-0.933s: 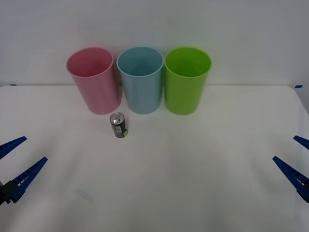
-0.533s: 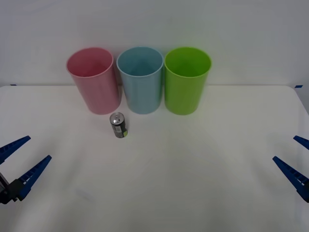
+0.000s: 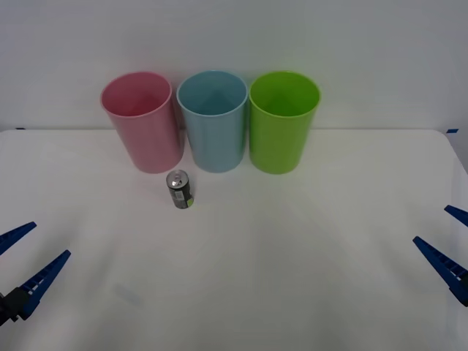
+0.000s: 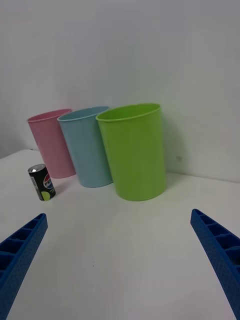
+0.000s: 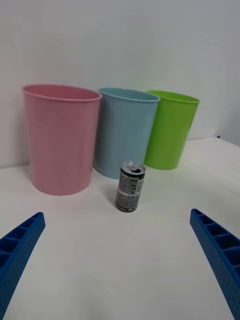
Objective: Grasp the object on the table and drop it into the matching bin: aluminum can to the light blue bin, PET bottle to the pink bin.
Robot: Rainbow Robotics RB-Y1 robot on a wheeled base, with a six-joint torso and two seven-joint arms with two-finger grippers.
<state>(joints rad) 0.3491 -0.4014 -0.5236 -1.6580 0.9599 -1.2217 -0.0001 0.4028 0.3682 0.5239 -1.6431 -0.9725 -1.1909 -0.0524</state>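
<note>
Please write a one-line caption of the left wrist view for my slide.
Open left claw faces the upright aluminum can standing before the pink bin, light blue bin and green bin.

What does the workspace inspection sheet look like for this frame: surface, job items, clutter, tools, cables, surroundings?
Surface: white table, plain and bare apart from the job's things.
Job's things: aluminum can upright, standing apart in front of the gap between the pink bin and the light blue bin; both bins upright in a row at the far edge.
Clutter: lime green bin beside the light blue one.
Tools: left tool open, low at the table's left edge; right tool open at the right edge; neither holds anything.
Cables: nothing seen.
Surroundings: plain pale wall behind the bins.
</note>
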